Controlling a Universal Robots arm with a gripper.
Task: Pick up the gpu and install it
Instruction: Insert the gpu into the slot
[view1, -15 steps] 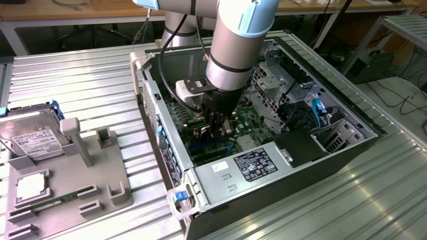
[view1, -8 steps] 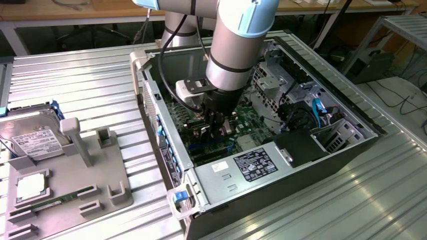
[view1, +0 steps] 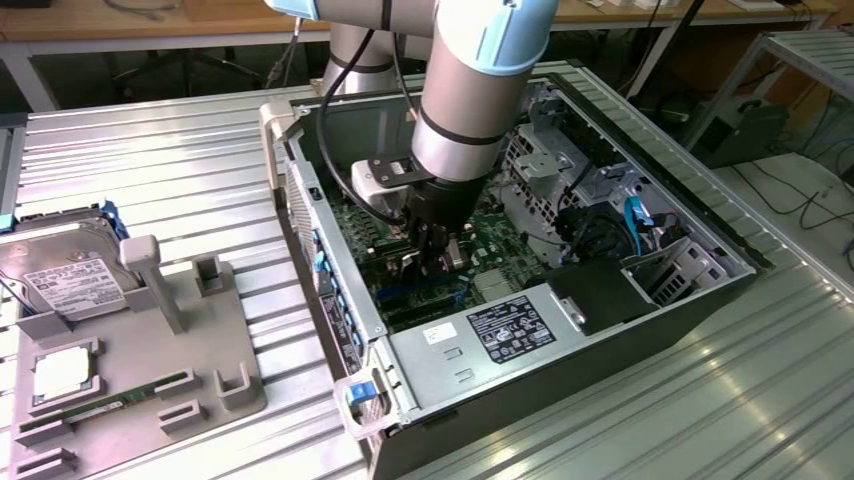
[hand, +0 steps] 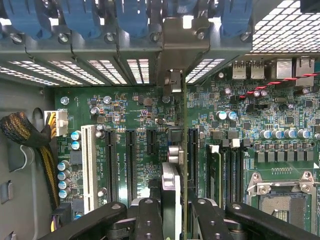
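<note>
Deep inside the open grey metal computer case (view1: 694, 300), lying on its side on the ribbed metal table (view1: 160, 170), the one black gripper (view1: 437, 252) at the end of the grey and pale blue robot arm (view1: 467, 90) hangs low over the green motherboard (hand: 280, 115). Its two black fingers (hand: 148, 220) are closed narrowly on the gpu (hand: 176, 165), a flat card seen edge-on from the wrist camera, its green board edge and silver metal end bracket standing upright between them. The card sits directly over one of the long black expansion slots (hand: 131, 165), its bracket reaching to the case's rear slot openings; whether it is fully seated I cannot tell. I count three black slots and one white slot (hand: 89, 165) beside the card.

Outside the case, toward the exterior view's left, a grey plastic fixture tray (view1: 147, 370) holds one silver hard drive with a white label (view1: 60, 280), one square silver processor chip (view1: 63, 372) and one narrow green memory stick (view1: 100, 405). One silver power supply box with a label (view1: 501, 335) fills the case's near corner.
</note>
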